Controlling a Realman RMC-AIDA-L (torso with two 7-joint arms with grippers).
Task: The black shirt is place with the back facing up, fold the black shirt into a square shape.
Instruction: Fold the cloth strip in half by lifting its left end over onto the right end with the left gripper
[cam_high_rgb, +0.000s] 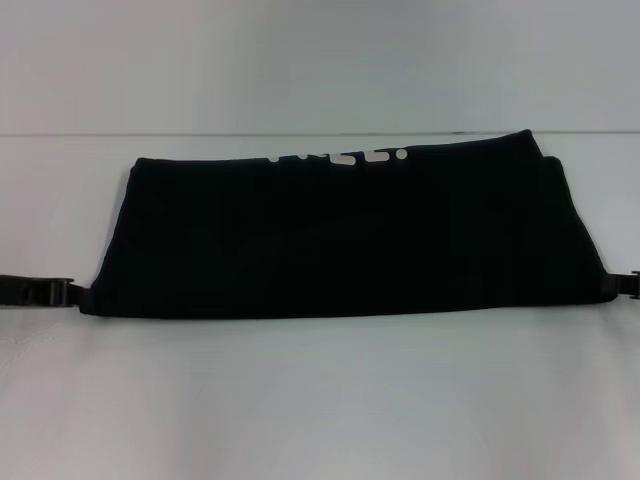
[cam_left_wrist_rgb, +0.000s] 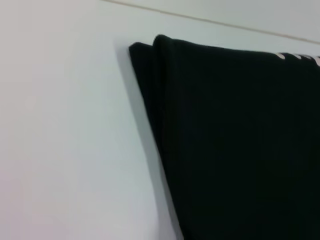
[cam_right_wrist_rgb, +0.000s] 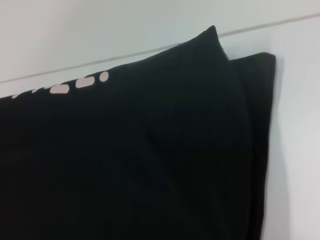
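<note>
Black shirt (cam_high_rgb: 340, 240) corners hide both grippers' jaws.

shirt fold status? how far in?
Done: the black shirt is folded into a wide band on the white table, white lettering peeking at its far edge. In hand: left gripper and right gripper sit at the band's near corners. Left: folding the long band sideways into a square.
</note>
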